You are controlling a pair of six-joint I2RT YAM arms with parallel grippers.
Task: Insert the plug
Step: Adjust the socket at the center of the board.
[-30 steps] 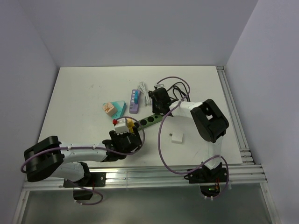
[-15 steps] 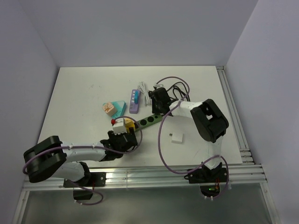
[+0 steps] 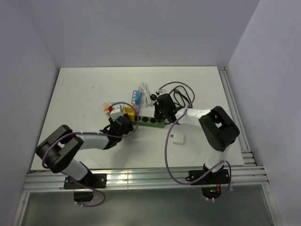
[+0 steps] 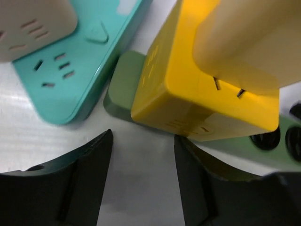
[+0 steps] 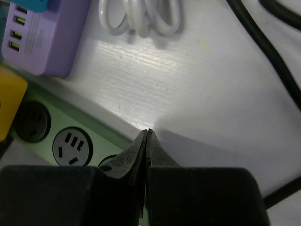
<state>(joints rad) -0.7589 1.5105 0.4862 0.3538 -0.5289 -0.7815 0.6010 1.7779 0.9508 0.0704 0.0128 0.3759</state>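
A cream plug (image 4: pixel 244 42) sits on top of a yellow adapter block (image 4: pixel 202 94), and two empty socket slots still show in the block's face. The block is mounted on the left end of the green power strip (image 4: pixel 124 77). My left gripper (image 4: pixel 143 137) hovers just in front of the block, open, with only bare table between its fingers. In the top view the block (image 3: pixel 129 113) and strip (image 3: pixel 150 121) lie mid-table, with the left gripper (image 3: pixel 123 126) beside them. My right gripper (image 5: pixel 147 132) is shut on nothing, its tips at the strip's far edge (image 5: pixel 70 141).
A teal socket block (image 4: pixel 89 61) lies left of the yellow block. A purple USB strip (image 5: pixel 42 42), a coiled white cable (image 5: pixel 141 16) and a black cable (image 5: pixel 263 42) lie behind the green strip. A small white adapter (image 3: pixel 178 140) sits nearer the front.
The left arm reached farther out and its jaws narrowed. The yellow block with the plug and the green strip's left end swung away from the arms. The right gripper closed fully.
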